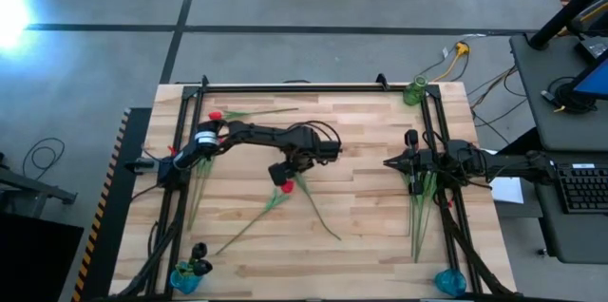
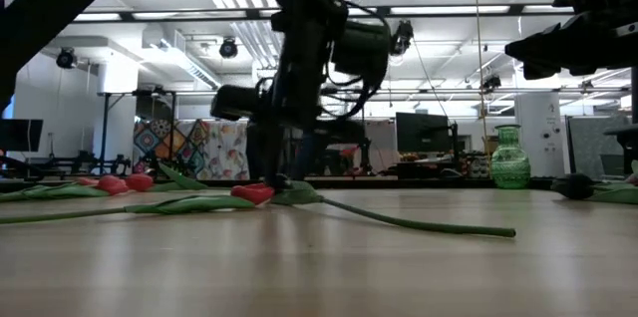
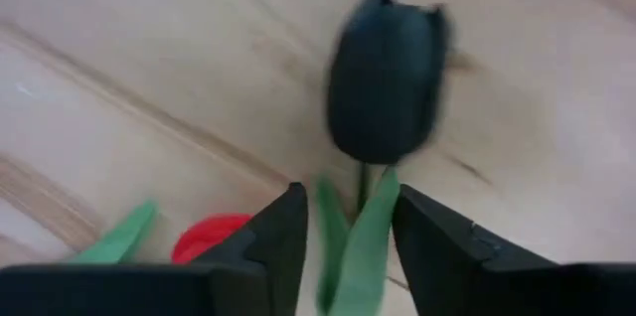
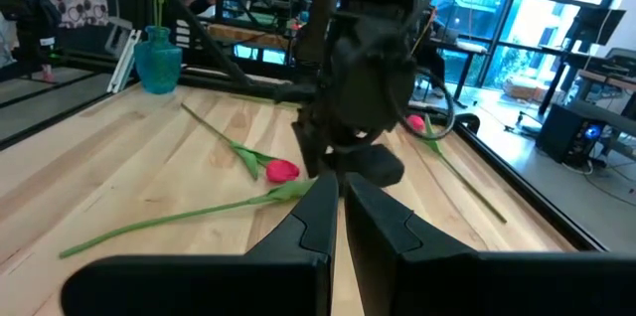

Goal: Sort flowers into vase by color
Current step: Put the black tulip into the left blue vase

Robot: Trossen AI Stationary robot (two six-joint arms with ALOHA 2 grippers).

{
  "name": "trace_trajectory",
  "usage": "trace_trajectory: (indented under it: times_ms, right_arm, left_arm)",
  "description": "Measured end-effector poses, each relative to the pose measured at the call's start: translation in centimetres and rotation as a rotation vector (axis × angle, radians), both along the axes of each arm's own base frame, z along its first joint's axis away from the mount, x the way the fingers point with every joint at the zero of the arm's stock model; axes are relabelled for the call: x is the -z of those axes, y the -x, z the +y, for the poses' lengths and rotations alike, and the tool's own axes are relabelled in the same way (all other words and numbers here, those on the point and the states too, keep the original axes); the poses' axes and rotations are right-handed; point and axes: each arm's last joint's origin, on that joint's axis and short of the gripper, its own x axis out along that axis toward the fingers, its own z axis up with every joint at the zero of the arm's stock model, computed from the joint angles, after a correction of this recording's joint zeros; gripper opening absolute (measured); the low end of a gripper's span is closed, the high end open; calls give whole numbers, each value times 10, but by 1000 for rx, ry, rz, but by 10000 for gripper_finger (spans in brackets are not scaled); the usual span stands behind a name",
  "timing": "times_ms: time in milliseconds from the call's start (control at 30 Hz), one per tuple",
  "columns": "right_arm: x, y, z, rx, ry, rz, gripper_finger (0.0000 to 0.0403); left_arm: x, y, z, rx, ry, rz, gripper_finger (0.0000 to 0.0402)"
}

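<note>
Two fingers of the left gripper (image 3: 346,246) straddle the dark tulip (image 3: 383,78) stem mid-table, not yet clamped; close squarely below the head; right gripper (image 1: 389,161), shut, waits near right edge.

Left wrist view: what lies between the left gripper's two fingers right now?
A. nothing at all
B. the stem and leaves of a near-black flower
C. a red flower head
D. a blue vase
B: green stem and leaves of the near-black flower run between the left gripper fingers.
</note>
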Motion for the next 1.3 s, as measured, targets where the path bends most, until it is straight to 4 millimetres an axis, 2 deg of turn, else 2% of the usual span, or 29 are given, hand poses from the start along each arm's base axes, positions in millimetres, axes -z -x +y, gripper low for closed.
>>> trace_trajectory:
  times_ms: [200,333,467,567,633,767,933,1100,1300]
  right_arm:
    - [0,0,0,0,-1,0,18]
    - [0,0,0,0,0,0,18]
    - [0,0,0,0,0,0,18]
    - [0,0,0,0,0,0,18]
    - [0,0,0,0,0,0,18]
    - [0,0,0,0,0,0,18]
    - [0,0,0,0,0,0,18]
    - [0,0,0,0,0,0,18]
    - [0,0,0,0,-1,-1,18]
  left_arm:
    - [15,0,7,-22,-28,-47,88]
    - [15,0,6,-17,-55,-41,59]
    - [12,0,7,-14,-103,-30,12]
    - [7,2,7,-13,-148,19,5]
    - [-5,7,6,-5,-160,98,2]
    - [-47,12,-1,40,-254,215,1]
    - [-85,4,-21,116,-442,64,0]
    - [-104,4,-47,188,-474,-9,0]
    - [-129,22,-71,247,-556,-71,0]
